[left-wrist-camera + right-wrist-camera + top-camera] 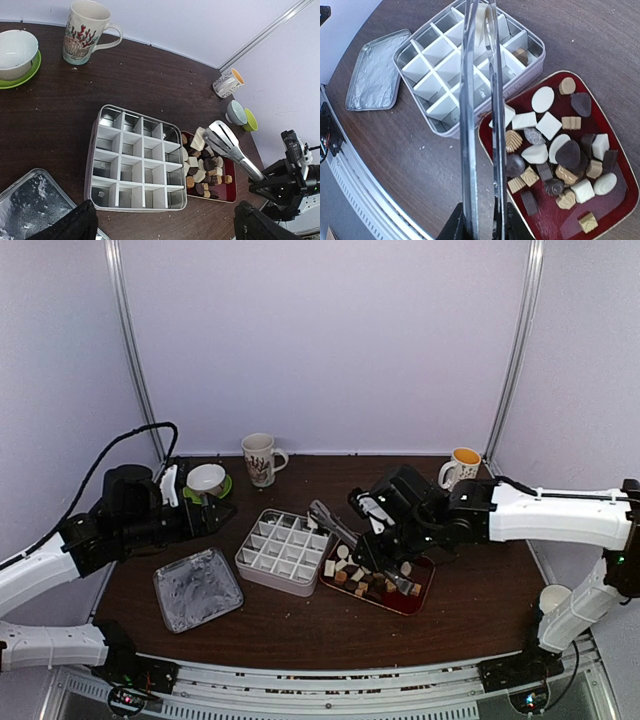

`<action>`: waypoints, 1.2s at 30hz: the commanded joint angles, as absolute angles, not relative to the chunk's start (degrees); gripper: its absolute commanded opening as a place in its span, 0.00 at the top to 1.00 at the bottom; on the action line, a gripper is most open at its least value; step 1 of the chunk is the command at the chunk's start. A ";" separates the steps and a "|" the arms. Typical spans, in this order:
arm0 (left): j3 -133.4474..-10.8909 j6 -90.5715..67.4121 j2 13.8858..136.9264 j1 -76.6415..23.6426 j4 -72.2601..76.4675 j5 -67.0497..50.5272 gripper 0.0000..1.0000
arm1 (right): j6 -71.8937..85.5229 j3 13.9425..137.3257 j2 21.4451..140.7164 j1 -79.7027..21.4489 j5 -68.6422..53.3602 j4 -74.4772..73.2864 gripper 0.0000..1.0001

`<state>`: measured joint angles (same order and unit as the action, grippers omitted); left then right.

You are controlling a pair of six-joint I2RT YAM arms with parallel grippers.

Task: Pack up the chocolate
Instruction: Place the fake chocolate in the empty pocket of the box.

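Small white, tan and dark brown chocolates (542,99) are heaped in the dark red rectangular tray (620,200), just beside the silver divided tin (440,55). In the right gripper (485,227) long metal tongs (469,125) are clamped; the left gripper (218,512) is held with jaws spread wide.

A compartmented tin (283,551) is set mid-table (300,630), its lid (197,588) laid to its left. A tray (615,197) of chocolate (536,154) is placed touching its right side. Tongs (231,147) are held above both. A mug (261,458) stands behind the tin.
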<state>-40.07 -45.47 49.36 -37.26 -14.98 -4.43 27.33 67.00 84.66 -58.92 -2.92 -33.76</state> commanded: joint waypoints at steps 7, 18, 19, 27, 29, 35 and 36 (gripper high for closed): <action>-40.19 -43.97 50.55 -32.85 -13.28 -8.77 0.02 | 24.12 74.22 97.02 -54.35 -5.71 -25.24 0.78; -42.42 -43.07 50.62 -31.61 -15.29 -9.27 0.02 | 21.61 77.15 102.38 -53.42 -3.71 -26.26 0.75; -42.59 -43.09 50.60 -31.59 -15.34 -9.31 0.02 | 21.50 77.51 102.73 -53.41 -3.69 -26.54 0.72; -42.73 -43.37 50.35 -31.46 -15.73 -9.63 0.02 | 21.33 77.67 102.37 -53.38 -3.68 -26.82 0.66; -42.63 -43.49 50.28 -31.45 -15.73 -9.68 0.02 | 21.37 77.44 101.94 -53.40 -3.62 -26.72 0.66; -42.79 -43.68 49.68 -31.46 -15.80 -9.67 0.02 | 21.20 76.77 100.17 -53.40 -3.52 -27.78 0.67; -42.85 -43.71 49.46 -31.42 -15.81 -9.73 0.02 | 21.13 76.26 99.43 -53.39 -3.52 -27.96 0.67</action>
